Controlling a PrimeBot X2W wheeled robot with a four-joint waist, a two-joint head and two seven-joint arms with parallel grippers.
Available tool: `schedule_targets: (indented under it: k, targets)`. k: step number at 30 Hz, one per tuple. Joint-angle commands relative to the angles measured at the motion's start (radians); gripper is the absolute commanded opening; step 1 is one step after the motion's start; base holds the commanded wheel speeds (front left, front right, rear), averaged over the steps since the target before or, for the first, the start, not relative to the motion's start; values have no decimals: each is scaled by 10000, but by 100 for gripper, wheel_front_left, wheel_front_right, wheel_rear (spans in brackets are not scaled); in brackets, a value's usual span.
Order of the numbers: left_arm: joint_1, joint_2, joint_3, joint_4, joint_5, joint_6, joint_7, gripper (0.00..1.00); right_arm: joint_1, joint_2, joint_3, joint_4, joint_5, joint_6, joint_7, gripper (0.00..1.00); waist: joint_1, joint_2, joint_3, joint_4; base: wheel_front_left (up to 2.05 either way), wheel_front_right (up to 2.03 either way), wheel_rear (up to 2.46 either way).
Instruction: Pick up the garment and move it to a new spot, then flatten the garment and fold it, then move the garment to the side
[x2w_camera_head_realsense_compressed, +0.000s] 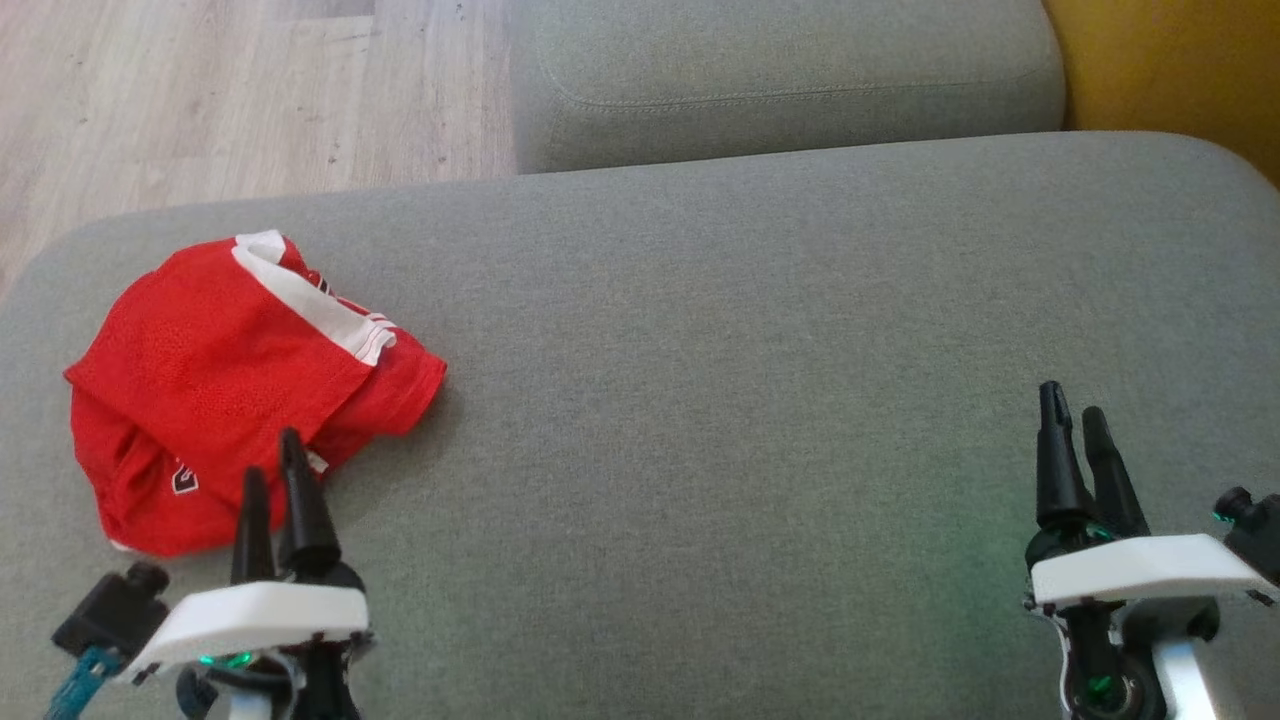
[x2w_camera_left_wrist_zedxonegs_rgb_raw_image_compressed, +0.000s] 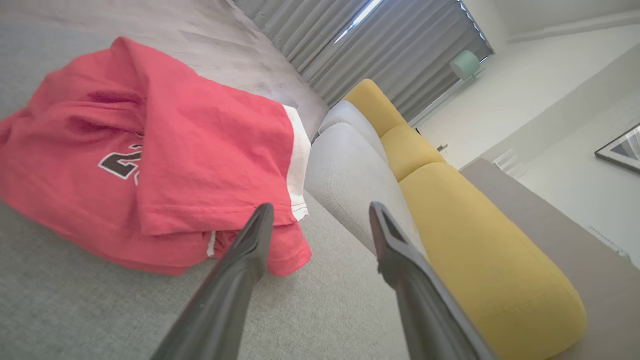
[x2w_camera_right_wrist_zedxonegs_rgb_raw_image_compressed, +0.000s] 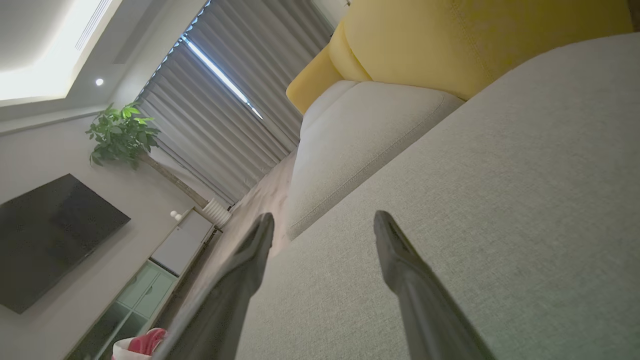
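A living room with grey curtains (x2w_camera_right_wrist_zedxonegs_rgb_raw_image_compressed: 215, 115) drawn across the window and a pale wood floor (x2w_camera_head_realsense_compressed: 200, 90) spreads out beyond the sofa where I work. A dark television (x2w_camera_right_wrist_zedxonegs_rgb_raw_image_compressed: 50, 240) hangs on the wall above a low cabinet (x2w_camera_right_wrist_zedxonegs_rgb_raw_image_compressed: 150, 285) with glass doors, and a leafy green plant (x2w_camera_right_wrist_zedxonegs_rgb_raw_image_compressed: 122, 132) stands next to the curtains. A framed picture (x2w_camera_left_wrist_zedxonegs_rgb_raw_image_compressed: 620, 150) hangs on the opposite wall.

The broad grey sofa seat (x2w_camera_head_realsense_compressed: 750, 400), of smooth woven fabric, lies directly before me. A second cushion (x2w_camera_head_realsense_compressed: 780, 80) of the same grey sits beyond it, and a yellow backrest (x2w_camera_left_wrist_zedxonegs_rgb_raw_image_compressed: 480, 240) runs along my right.

The garment (x2w_camera_head_realsense_compressed: 230, 370), red with a white band and a black-and-white number print, sits crumpled in a loose heap at the left end of the seat, near its rounded corner.

My left hand (x2w_camera_head_realsense_compressed: 272, 455) hangs at the heap's near edge, its two dark fingers spread apart and holding nothing. Its fingertips overlap the red cloth in the head view, and I cannot tell whether they touch it. My right hand (x2w_camera_head_realsense_compressed: 1071, 400) is well apart from the garment, over bare grey fabric at the right end of the seat, its fingers likewise parted and empty.
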Motion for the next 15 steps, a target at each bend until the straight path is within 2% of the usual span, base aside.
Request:
schedule_targets:
  k: [1, 15]
  targets:
    - [-561, 63, 61, -462, 327, 67, -157, 100, -569, -69, 144, -445, -318, -4, -152, 100, -1, 0, 0, -1, 0, 0, 0]
    - [-670, 329, -993, -475, 2876, 441, -568, 100, -659, -78, 405, -594, -2374, -4, -565, 100, -1, 0, 1, -29, 0, 0, 0]
